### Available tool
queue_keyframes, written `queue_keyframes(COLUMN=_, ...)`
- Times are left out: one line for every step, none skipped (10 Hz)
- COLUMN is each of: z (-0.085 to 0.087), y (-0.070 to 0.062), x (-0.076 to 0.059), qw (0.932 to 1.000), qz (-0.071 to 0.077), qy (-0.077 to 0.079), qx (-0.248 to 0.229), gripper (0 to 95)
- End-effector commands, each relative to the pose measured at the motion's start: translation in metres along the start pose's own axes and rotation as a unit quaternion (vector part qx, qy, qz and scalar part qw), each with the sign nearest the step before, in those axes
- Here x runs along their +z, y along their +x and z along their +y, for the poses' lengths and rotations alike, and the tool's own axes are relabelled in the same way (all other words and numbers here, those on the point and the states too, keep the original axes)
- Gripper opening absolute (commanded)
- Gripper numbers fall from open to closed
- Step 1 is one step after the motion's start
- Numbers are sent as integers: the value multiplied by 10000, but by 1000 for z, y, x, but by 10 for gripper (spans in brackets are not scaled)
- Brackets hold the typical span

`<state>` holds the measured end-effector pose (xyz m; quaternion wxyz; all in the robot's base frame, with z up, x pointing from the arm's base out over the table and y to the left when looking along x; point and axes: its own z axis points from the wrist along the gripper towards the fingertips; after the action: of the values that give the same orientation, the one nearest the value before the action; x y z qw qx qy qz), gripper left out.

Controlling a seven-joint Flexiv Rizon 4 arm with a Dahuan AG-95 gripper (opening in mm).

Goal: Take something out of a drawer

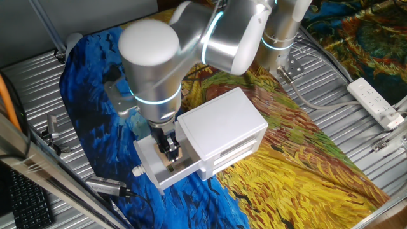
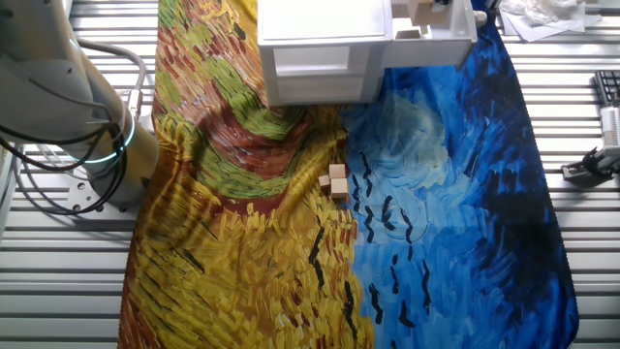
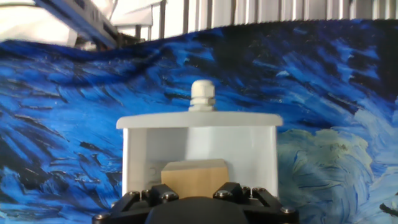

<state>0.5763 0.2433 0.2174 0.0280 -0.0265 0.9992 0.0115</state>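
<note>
The tool (image 1: 169, 148) reaches down into the open drawer (image 1: 152, 166) — right over the wooden block (image 3: 194, 178); its knob (image 3: 202, 96) faces away. Whether the fingers are apart or clamped on the block — cannot tell.

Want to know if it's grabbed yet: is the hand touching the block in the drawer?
Cannot tell. The hand is down inside the drawer, hiding any contact with the block.

Reaches steeply down from a silver elbow ringed in cyan light, wrist vertical. End effector (image 1: 169, 149) pointing straight down, black fingers (image 1: 173, 150) low and close together; hand view shows the drawer and block beyond the black housing, but closure not discernible.
</note>
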Motion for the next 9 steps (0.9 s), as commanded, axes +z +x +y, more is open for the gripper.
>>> queue_keyframes(z=-7, y=1, x=-15, qw=10000, qz=12, qy=-50, qx=-22, gripper=0)
queue_keyframes(z=-11, y=1, x=-22, qw=10000, qz=21, qy=-39, qx=-65, gripper=0)
queue_keyframes(z=-15, y=2, x=-30, qw=9999, qz=26, qy=-50, qx=-84, gripper=0)
queue_keyframes(z=-21, y=3, x=-39, qw=9999, qz=30, qy=-64, qx=-103, gripper=0)
queue_keyframes(z=-27, y=4, x=-45, qw=9999, qz=32, qy=-76, qx=-101, gripper=0)
queue_keyframes(z=-35, y=4, x=-49, qw=9999, qz=40, qy=-71, qx=-133, gripper=0)
queue_keyframes(z=-49, y=5, x=-55, qw=9998, qz=53, qy=-95, qx=-160, gripper=0)
queue_keyframes(z=-61, y=6, x=-59, qw=9998, qz=51, qy=-119, qx=-163, gripper=0)
queue_keyframes(z=-70, y=8, x=-61, qw=9998, qz=50, qy=-128, qx=-162, gripper=0)
